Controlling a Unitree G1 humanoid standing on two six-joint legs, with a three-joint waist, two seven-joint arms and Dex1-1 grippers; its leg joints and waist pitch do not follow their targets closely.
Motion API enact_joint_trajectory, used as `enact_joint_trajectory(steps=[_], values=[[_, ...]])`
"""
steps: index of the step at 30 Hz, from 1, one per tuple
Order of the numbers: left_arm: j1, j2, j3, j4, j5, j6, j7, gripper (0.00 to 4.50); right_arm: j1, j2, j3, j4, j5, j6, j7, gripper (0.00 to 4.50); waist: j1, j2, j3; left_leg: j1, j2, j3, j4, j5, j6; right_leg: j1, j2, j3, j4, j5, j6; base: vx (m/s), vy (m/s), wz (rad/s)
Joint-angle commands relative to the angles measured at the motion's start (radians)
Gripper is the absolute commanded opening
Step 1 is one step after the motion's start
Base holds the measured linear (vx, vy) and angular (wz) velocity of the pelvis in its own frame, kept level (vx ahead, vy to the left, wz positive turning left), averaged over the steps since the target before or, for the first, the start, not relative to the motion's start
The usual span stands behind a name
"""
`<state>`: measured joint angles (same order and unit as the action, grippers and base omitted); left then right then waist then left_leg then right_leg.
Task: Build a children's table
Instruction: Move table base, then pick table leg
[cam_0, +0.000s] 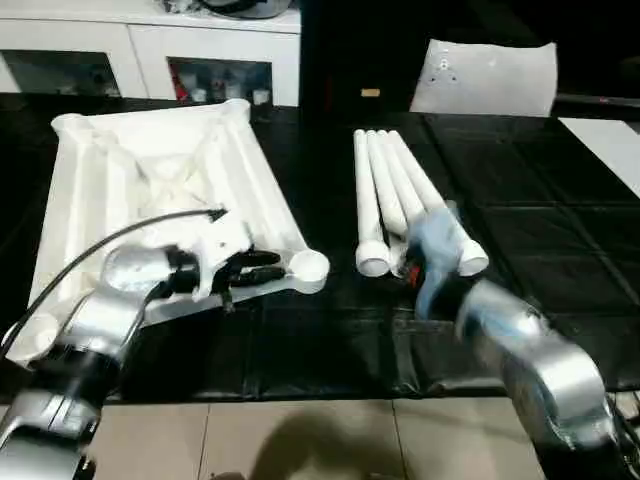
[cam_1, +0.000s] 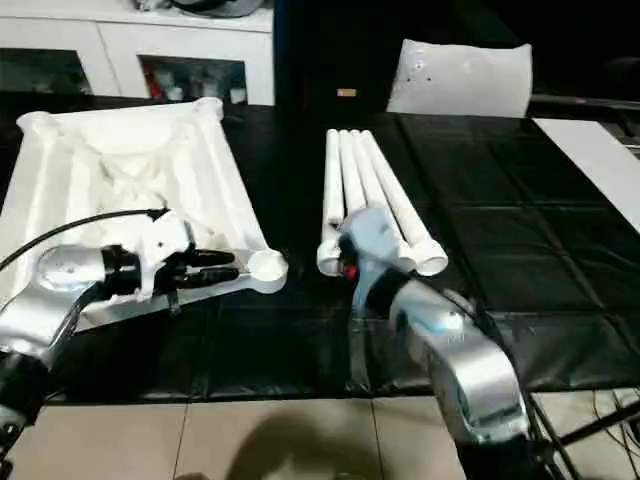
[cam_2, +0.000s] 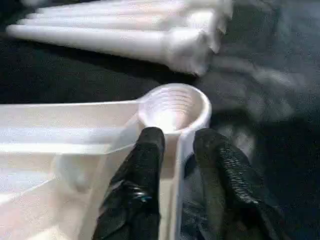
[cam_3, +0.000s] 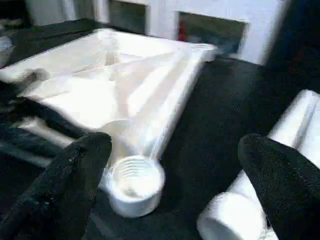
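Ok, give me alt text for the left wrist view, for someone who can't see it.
Two black fingers of the left gripper straddle the thin rim of an upturned white plastic ribbed tabletop, just behind its round threaded corner socket. Beyond it, long white tube legs lie side by side on a black surface.

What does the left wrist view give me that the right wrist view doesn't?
Left wrist view gives: the left hand, its fingers either side of the tabletop's rim just behind the socket, and the legs lying side by side along their length.
Right wrist view gives instead: the right hand wide open, the tabletop's ribbed underside across to its far corner, and the cabinet behind.
Both share: the near threaded socket, leg ends beside it, and the black cover.
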<state>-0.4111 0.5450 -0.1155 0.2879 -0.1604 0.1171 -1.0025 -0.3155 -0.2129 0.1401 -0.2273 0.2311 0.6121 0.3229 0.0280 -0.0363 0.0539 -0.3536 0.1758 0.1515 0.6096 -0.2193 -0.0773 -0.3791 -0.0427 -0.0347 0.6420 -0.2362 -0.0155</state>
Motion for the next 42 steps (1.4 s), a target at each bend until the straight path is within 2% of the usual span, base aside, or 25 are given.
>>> enact_joint_trajectory(steps=[1,3,5,6,7,8,9,10,11,13,15,16,18,20,23,25,31,37,38,39,42], values=[[0.023,-0.003,0.058,-0.118,-0.041,0.095,0.074,1.55,-0.080,0.037,-0.039,0.097,-0.038,0.033,-0.099,4.50,-0.001,0.018,-0.057,0.008,0.049,-0.005,-0.077,-0.062,-0.036,0.044,-0.091,0.057,-0.065,0.026,-0.245,0.000,0.000,0.00],[0.055,-0.002,0.069,-0.176,-0.017,0.137,0.124,1.74,-0.143,0.050,-0.022,0.172,-0.079,0.036,-0.144,4.50,-0.001,0.019,-0.054,0.006,0.046,-0.003,-0.078,-0.062,-0.040,0.044,-0.084,0.057,-0.068,0.017,-0.234,0.000,0.000,0.00],[0.095,-0.010,0.075,-0.239,0.016,0.177,0.184,1.86,-0.220,0.060,0.005,0.269,-0.118,0.074,-0.179,4.50,-0.003,0.020,-0.051,0.006,0.044,-0.003,-0.080,-0.071,-0.045,0.044,-0.080,0.057,-0.070,0.007,-0.219,0.000,0.000,0.00],[0.095,-0.010,0.075,-0.239,0.016,0.177,0.184,1.92,-0.220,0.060,0.005,0.269,-0.118,0.074,-0.179,4.50,-0.003,0.021,-0.054,0.008,0.046,-0.002,-0.077,-0.073,-0.049,0.043,-0.081,0.057,-0.066,0.011,-0.220,0.000,0.000,0.00],[0.122,-0.023,0.081,-0.293,0.020,0.210,0.222,1.99,-0.268,0.074,0.012,0.337,-0.138,0.088,-0.200,4.50,0.002,0.024,-0.055,0.008,0.044,-0.001,-0.078,-0.067,-0.050,0.044,-0.079,0.058,-0.067,0.023,-0.206,0.000,0.000,0.00],[0.156,-0.049,0.092,-0.369,0.002,0.255,0.259,2.08,-0.330,0.099,-0.006,0.433,-0.133,0.095,-0.220,4.50,-0.001,0.021,-0.056,0.003,0.044,-0.003,-0.081,-0.061,-0.054,0.048,-0.079,0.055,-0.066,0.037,-0.207,0.000,0.000,0.00],[0.158,-0.050,0.093,-0.371,0.001,0.256,0.260,2.17,-0.332,0.100,-0.007,0.436,-0.133,0.095,-0.220,4.50,-0.001,0.021,-0.056,0.003,0.044,-0.003,-0.081,-0.061,-0.054,0.048,-0.079,0.055,-0.066,0.037,-0.207,0.000,0.000,0.00],[0.199,-0.075,0.100,-0.473,-0.030,0.323,0.302,2.31,-0.409,0.129,-0.032,0.565,-0.127,0.089,-0.238,4.50,-0.004,0.020,-0.056,0.002,0.045,-0.004,-0.080,-0.064,-0.057,0.049,-0.080,0.056,-0.064,0.045,-0.218,0.000,0.000,0.00],[0.207,-0.078,0.100,-0.491,-0.036,0.328,0.305,2.31,-0.424,0.133,-0.037,0.593,-0.126,0.087,-0.242,4.50,-0.007,0.021,-0.056,0.002,0.047,-0.003,-0.079,-0.070,-0.058,0.046,-0.081,0.056,-0.062,0.050,-0.229,0.000,0.000,0.00],[0.231,-0.085,0.100,-0.547,-0.052,0.348,0.319,2.41,-0.473,0.148,-0.064,0.689,-0.116,0.057,-0.253,4.50,-0.004,0.019,-0.057,-0.001,0.042,0.000,-0.076,-0.052,-0.054,0.047,-0.074,0.054,-0.058,0.087,-0.223,0.000,0.000,0.00],[0.251,-0.086,0.103,-0.590,-0.062,0.375,0.331,2.63,-0.517,0.160,-0.090,0.789,-0.107,0.019,-0.265,4.50,-0.004,0.017,-0.058,-0.002,0.043,0.001,-0.074,-0.041,-0.048,0.049,-0.075,0.055,-0.055,0.110,-0.218,0.000,0.000,0.00],[0.269,-0.076,0.103,-0.626,-0.062,0.410,0.335,2.67,-0.549,0.164,-0.098,0.871,-0.110,-0.019,-0.269,4.50,0.000,0.016,-0.059,0.000,0.043,0.002,-0.073,-0.042,-0.048,0.047,-0.076,0.053,-0.056,0.108,-0.217,0.000,0.000,0.00],[0.286,-0.065,0.102,-0.660,-0.059,0.436,0.338,2.84,-0.575,0.164,-0.099,0.940,-0.122,-0.051,-0.279,4.50,0.000,0.017,-0.057,-0.001,0.043,0.002,-0.073,-0.039,-0.045,0.046,-0.073,0.051,-0.055,0.105,-0.216,0.000,0.000,0.00],[0.319,-0.052,0.106,-0.728,-0.065,0.501,0.340,2.94,-0.622,0.173,-0.129,1.059,-0.113,-0.090,-0.289,4.50,-0.001,0.015,-0.059,-0.001,0.044,0.003,-0.072,-0.045,-0.046,0.046,-0.074,0.050,-0.053,0.098,-0.214,0.000,0.000,0.00],[0.346,-0.031,0.103,-0.774,-0.071,0.535,0.347,2.94,-0.660,0.171,-0.141,1.159,-0.126,-0.142,-0.316,4.50,0.000,0.019,-0.053,-0.003,0.042,0.005,-0.072,-0.050,-0.041,0.042,-0.072,0.049,-0.056,0.084,-0.212,0.000,0.000,0.00],[0.353,-0.023,0.102,-0.786,-0.074,0.545,0.349,2.94,-0.672,0.172,-0.147,1.189,-0.126,-0.155,-0.316,4.50,-0.001,0.018,-0.052,-0.003,0.042,0.005,-0.072,-0.072,-0.041,0.041,-0.073,0.049,-0.058,0.060,-0.212,0.000,0.000,0.00],[0.344,0.007,0.117,-0.809,-0.079,0.599,0.350,2.94,-0.736,0.192,-0.193,1.343,-0.098,-0.216,-0.277,4.50,-0.005,0.022,-0.044,-0.004,0.042,0.004,-0.074,-0.095,-0.036,0.036,-0.073,0.048,-0.059,0.031,-0.219,0.000,0.000,0.00],[0.344,0.022,0.118,-0.824,-0.086,0.620,0.358,2.94,-0.752,0.200,-0.211,1.407,-0.099,-0.234,-0.283,4.50,-0.002,0.022,-0.049,-0.008,0.040,0.004,-0.069,-0.025,-0.014,0.039,-0.070,0.047,-0.050,0.134,-0.230,0.000,0.000,0.00],[0.344,0.025,0.120,-0.828,-0.090,0.625,0.360,2.94,-0.754,0.205,-0.220,1.426,-0.098,-0.238,-0.289,4.50,-0.002,0.020,-0.051,-0.013,0.038,0.005,-0.066,0.013,0.000,0.040,-0.068,0.046,-0.044,0.192,-0.234,0.000,0.000,0.00],[0.344,0.027,0.120,-0.829,-0.091,0.627,0.361,2.94,-0.754,0.206,-0.222,1.433,-0.099,-0.239,-0.295,4.50,-0.002,0.021,-0.050,-0.012,0.039,0.006,-0.066,0.017,0.008,0.038,-0.068,0.045,-0.045,0.205,-0.237,0.000,0.000,0.00],[0.352,0.032,0.121,-0.839,-0.092,0.635,0.362,2.94,-0.754,0.215,-0.233,1.473,-0.102,-0.225,-0.313,4.50,-0.003,0.021,-0.045,-0.011,0.042,0.006,-0.069,-0.020,0.005,0.036,-0.070,0.044,-0.049,0.156,-0.240,0.000,0.000,0.00]])
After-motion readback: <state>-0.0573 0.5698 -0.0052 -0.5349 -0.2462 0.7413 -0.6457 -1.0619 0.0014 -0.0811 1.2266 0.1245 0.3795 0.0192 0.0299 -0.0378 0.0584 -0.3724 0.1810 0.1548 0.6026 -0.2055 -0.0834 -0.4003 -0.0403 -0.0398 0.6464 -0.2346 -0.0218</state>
